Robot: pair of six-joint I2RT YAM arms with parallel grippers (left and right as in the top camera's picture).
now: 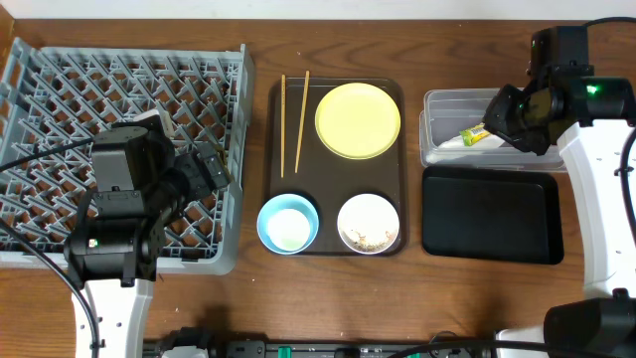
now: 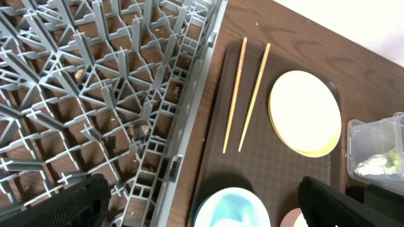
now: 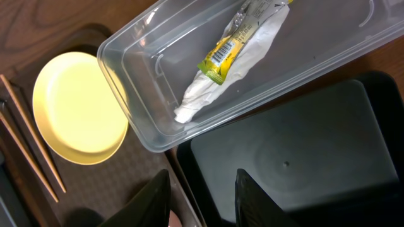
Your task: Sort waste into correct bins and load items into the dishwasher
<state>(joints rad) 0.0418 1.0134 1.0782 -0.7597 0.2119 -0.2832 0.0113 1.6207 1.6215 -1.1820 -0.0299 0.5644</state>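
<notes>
On the tray point(image 1: 336, 175) lie two chopsticks point(image 1: 283, 124), one plate point(image 1: 358, 120) and two bowls point(image 1: 268, 221).

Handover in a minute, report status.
Left tool open, right tool open, both empty. Wrapper, napkin in tub. Plate, chopsticks on tray, unracked. Nothing blocking.

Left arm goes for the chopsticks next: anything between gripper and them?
Nothing visible. The left gripper hangs open by the rack's right wall; the chopsticks lie uncovered on the brown tray, apart from the plate and blue bowl.
</notes>
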